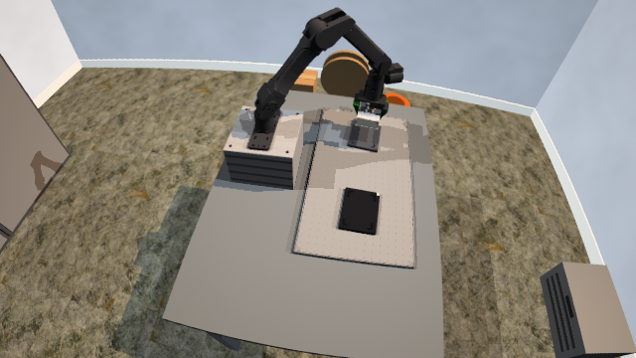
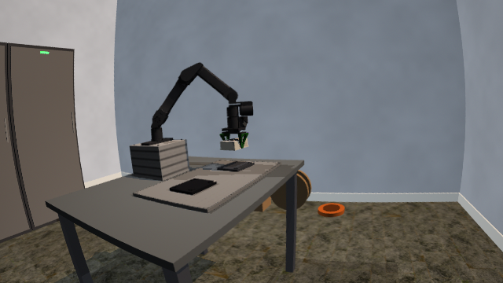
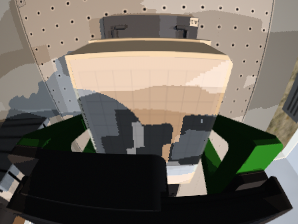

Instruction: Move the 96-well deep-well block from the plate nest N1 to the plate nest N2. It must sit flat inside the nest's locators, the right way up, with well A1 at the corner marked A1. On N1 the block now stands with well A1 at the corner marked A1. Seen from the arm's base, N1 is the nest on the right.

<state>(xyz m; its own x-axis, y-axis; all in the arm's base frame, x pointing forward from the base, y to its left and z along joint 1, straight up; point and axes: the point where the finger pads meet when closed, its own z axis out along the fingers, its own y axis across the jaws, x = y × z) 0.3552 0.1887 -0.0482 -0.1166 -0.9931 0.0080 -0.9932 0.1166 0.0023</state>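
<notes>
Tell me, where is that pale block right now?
The deep-well block hangs in the gripper, held up in the air above the far black nest, near the table's back edge in the exterior view.

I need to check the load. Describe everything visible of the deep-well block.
The deep-well block is a pale cream, plastic-looking rectangular box with a faint well grid on top. It hangs level and upright above the far plate nest, touching neither the nest nor the table. Only the gripper touches it, its green fingers clamping opposite sides.
</notes>
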